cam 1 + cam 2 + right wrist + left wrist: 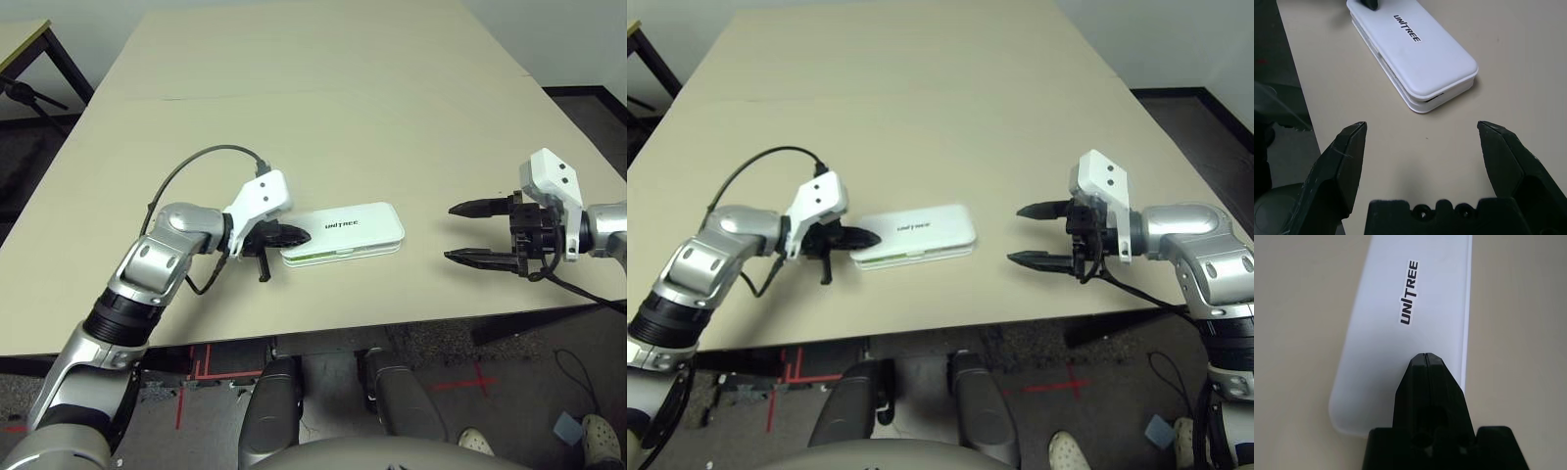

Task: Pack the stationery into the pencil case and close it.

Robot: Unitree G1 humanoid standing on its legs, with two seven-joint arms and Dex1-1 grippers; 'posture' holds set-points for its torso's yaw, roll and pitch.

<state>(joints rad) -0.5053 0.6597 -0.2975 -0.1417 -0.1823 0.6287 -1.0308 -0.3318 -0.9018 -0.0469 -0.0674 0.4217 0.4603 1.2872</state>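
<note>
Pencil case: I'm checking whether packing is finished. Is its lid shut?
Shut: the pencil case lid lies flat on its tray, with a thin seam visible along the edge.

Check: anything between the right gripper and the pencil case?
Nothing. Bare table separates the open right gripper from the pencil case, clearest in the right wrist view.

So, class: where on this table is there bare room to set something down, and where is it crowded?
Bare patches: the far half of the table beyond the pencil case, and the gap between the case and the open right gripper. The strip along the near edge is also bare. It is crowded at the case's left end, where the shut left gripper sits over the lid.
</note>
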